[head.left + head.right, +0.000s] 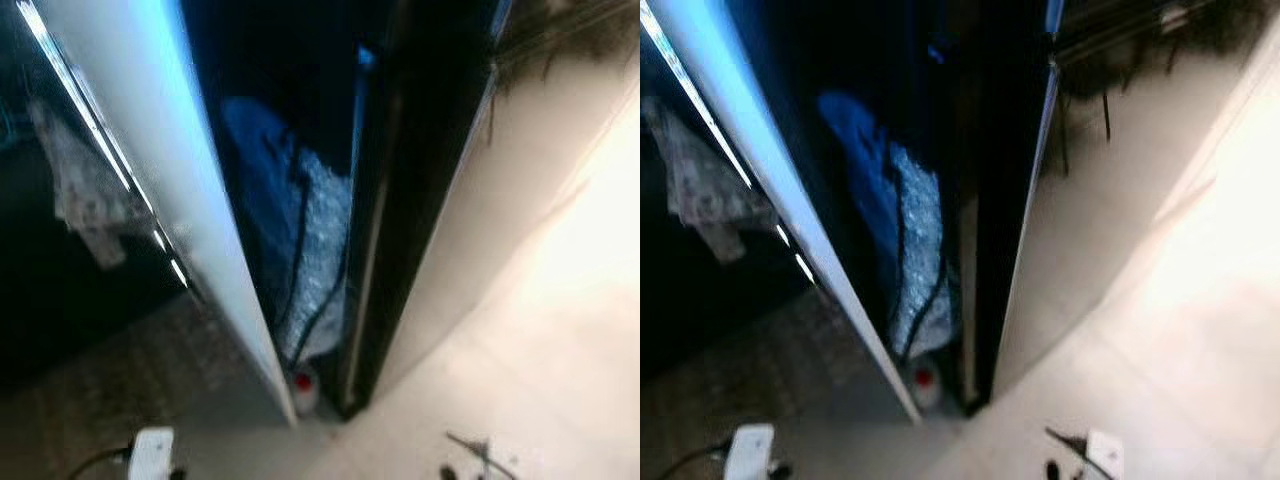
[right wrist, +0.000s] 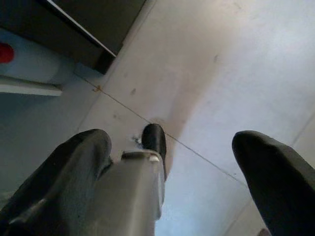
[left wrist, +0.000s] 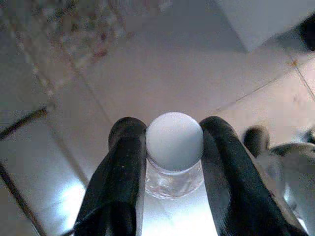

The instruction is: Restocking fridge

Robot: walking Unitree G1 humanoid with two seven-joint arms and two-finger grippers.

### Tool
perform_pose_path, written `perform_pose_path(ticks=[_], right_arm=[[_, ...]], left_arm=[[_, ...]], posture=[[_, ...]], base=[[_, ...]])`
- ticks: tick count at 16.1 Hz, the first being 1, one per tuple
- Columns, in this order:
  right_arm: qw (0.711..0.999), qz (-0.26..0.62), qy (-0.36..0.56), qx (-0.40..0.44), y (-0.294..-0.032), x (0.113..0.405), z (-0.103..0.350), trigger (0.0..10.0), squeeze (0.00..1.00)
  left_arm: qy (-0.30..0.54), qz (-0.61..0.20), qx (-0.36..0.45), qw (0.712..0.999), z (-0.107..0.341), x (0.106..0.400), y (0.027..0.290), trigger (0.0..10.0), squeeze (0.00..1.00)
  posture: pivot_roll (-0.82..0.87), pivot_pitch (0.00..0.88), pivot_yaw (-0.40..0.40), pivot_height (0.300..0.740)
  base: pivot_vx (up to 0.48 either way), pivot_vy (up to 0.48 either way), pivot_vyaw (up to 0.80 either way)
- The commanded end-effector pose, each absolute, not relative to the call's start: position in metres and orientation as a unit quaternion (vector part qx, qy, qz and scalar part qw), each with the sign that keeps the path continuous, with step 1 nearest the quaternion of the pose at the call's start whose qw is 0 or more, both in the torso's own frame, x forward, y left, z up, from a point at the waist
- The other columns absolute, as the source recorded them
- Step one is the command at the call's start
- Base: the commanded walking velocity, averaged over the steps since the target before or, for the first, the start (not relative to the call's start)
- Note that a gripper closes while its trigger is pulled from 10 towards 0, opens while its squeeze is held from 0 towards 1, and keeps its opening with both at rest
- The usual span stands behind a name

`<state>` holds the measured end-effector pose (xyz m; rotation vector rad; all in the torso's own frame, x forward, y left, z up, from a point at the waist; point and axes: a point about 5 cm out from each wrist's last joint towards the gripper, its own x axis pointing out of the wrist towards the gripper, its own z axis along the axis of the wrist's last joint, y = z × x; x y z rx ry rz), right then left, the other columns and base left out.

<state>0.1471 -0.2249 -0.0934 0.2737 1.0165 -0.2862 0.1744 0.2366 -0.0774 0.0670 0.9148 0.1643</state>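
Between the left gripper point(image 3: 172, 147) fingers sits a clamped white-capped bottle point(image 3: 174, 142), upright, fridge door point(image 1: 150, 150) ajar ahead; right gripper point(image 2: 172, 167) spread empty.

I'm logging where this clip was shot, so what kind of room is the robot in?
Probably a home kitchen, seen blurred. A tall white door stands ajar, likely the fridge's, beside a pale tiled floor. The left tool grips a white-capped clear bottle; the right tool hangs open over the tiles.
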Motion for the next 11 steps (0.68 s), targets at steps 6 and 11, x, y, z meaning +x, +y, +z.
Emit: perform_pose_path(ticks=[6,11], right_arm=[[0.852,-0.128,0.491,0.129,-0.2206,0.1418,-0.0962,10.0,0.00],[0.854,-0.126,0.487,0.135,-0.2193,0.1431,-0.0959,10.0,0.00]], left_arm=[[0.451,0.082,0.033,0.888,-0.0793,0.1684,0.2406,10.0,0.00],[0.449,0.085,0.033,0.889,-0.0785,0.1692,0.2422,10.0,0.00]], posture=[[0.13,0.062,0.050,0.740],[0.14,0.070,0.054,0.740]], base=[[0.000,0.254,0.00],[0.000,0.253,-0.20]])
